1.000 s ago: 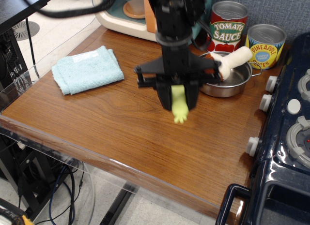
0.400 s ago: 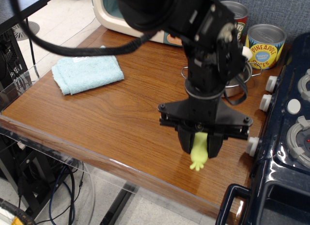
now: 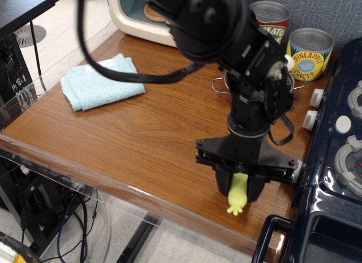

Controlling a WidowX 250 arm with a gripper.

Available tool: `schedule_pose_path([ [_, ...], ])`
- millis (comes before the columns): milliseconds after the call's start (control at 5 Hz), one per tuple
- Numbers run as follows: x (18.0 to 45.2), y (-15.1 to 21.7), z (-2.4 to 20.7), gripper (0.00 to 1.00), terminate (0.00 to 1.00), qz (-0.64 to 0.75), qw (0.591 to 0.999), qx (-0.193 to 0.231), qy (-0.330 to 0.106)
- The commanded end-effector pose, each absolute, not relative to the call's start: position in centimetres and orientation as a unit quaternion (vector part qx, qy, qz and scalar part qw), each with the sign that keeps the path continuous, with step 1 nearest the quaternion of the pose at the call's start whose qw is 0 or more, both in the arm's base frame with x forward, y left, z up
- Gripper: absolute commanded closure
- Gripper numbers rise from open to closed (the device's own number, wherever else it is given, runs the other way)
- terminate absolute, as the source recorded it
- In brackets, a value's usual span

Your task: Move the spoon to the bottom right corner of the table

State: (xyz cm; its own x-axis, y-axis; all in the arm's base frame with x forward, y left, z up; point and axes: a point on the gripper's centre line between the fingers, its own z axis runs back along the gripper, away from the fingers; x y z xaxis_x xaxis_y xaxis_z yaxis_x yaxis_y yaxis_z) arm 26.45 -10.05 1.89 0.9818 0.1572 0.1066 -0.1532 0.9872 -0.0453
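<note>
The spoon (image 3: 237, 196) shows only as its light yellow-green end with the frilled tip, hanging down out of my gripper; the rest is hidden inside the fingers. My gripper (image 3: 240, 186) is shut on the spoon and holds it low over the reddish-brown table (image 3: 141, 138), near the front right corner beside the toy stove. I cannot tell if the tip touches the wood.
A dark blue toy stove (image 3: 334, 161) stands at the right edge, its handle (image 3: 271, 235) close to the gripper. A light blue towel (image 3: 100, 82) lies at left. A metal pot (image 3: 283, 87), tomato sauce can (image 3: 270, 22) and pineapple can (image 3: 310, 51) stand behind the arm.
My gripper has carried the spoon from the table's middle toward the front right corner and lowered it, the arm now covering the pot.
</note>
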Motion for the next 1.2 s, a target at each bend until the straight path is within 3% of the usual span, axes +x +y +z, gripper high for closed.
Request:
schedule_pose_path([
  [0,26.3,-8.6,1.9,1.0,0.0,0.08,0.995,-0.006,-0.057],
  [200,26.6,-8.4,2.1,0.0,0.0,0.092,0.994,0.002,-0.058],
  [600,26.9,-7.6,4.1,0.0,0.0,0.114,0.991,-0.021,-0.067],
  [1000,27.0,-6.3,7.5,0.0,0.0,0.117,0.985,-0.075,-0.105],
])
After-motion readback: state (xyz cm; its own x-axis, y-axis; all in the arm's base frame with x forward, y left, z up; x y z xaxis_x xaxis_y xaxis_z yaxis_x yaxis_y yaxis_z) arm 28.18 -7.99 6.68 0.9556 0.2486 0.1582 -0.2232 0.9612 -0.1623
